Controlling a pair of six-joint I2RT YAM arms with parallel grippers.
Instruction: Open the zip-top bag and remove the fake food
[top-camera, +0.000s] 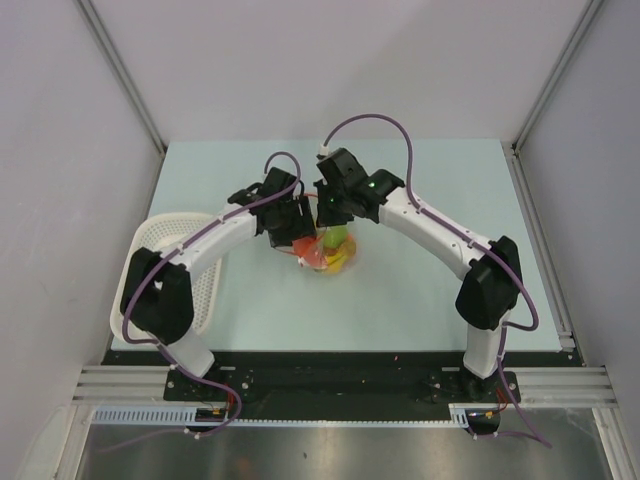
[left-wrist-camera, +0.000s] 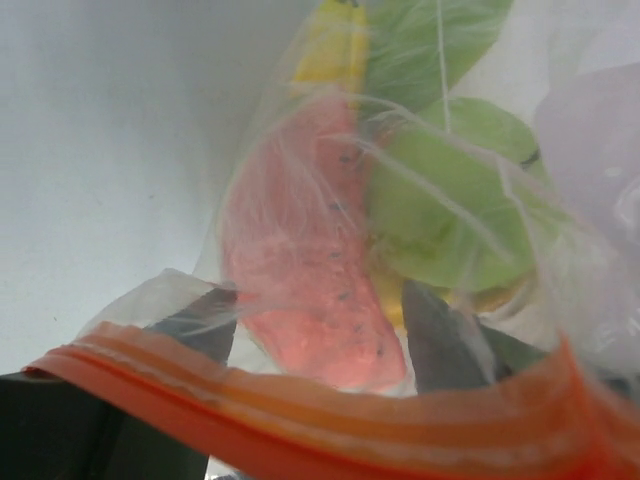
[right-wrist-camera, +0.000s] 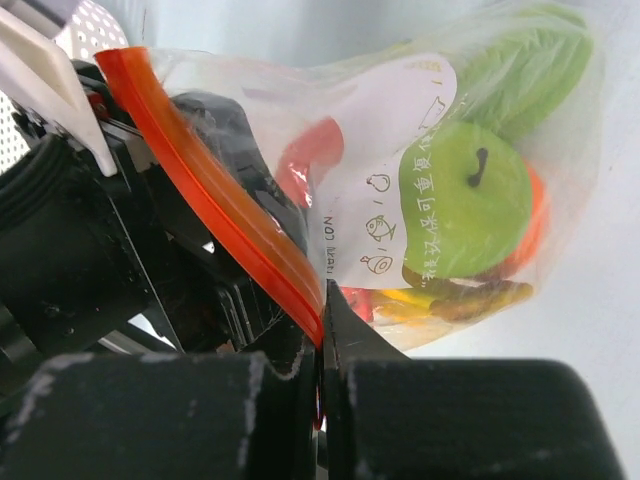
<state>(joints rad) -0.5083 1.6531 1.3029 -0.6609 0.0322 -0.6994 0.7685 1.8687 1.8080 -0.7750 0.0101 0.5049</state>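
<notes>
I'm early in the job by my reckoning: the zip-top bag (top-camera: 325, 257) hangs over the middle of the table between my two tools, and none of the fake food has come out. My right gripper (right-wrist-camera: 322, 298) is clenched on the red zip strip (right-wrist-camera: 200, 170), pinching it at one end of the mouth. My left gripper (left-wrist-camera: 318, 295) has its fingers spread with nothing clamped between them. The strip runs across just in front of them and clear film lies over them. I cannot tell whether the seal has parted. Inside the bag I see a green apple (right-wrist-camera: 465, 195), a red watermelon slice (left-wrist-camera: 300, 270) at 9 o'clock of it, a yellow banana (left-wrist-camera: 325, 45) and a green leaf (right-wrist-camera: 530, 60) towards 12. The white perforated basket (top-camera: 160, 240) sits at 9 o'clock of the bag, well apart. What's left is getting the mouth open and lifting every piece out.
</notes>
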